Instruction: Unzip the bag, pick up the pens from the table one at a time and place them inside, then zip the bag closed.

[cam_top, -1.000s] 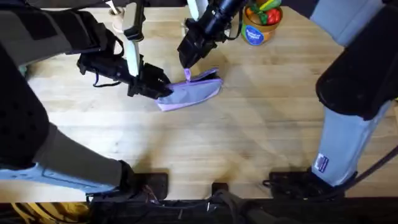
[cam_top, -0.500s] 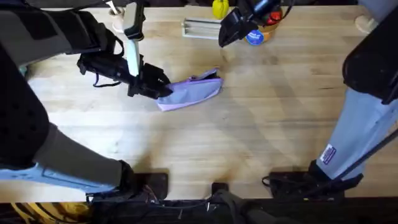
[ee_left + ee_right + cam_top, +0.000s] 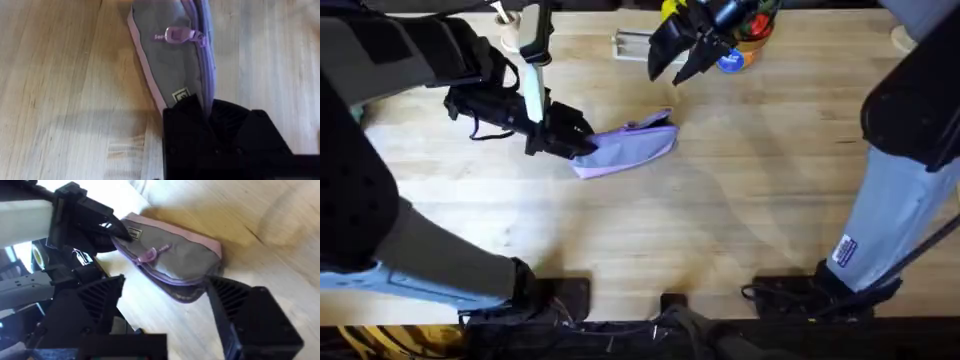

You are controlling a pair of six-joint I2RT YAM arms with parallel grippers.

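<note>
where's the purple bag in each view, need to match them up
Overhead: the bag lies left of centre on the table, its left end in the left tool.
Left wrist: the bag runs from the top edge down to the tool's black fingers.
Right wrist: the bag lies at centre.
Shared landmark: the zip pull.

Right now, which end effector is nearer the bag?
Left. The left end effector is clamped on the near-left end of the bag. The right end effector hangs open above and beyond it, towards the table's far edge, not touching it.
</note>
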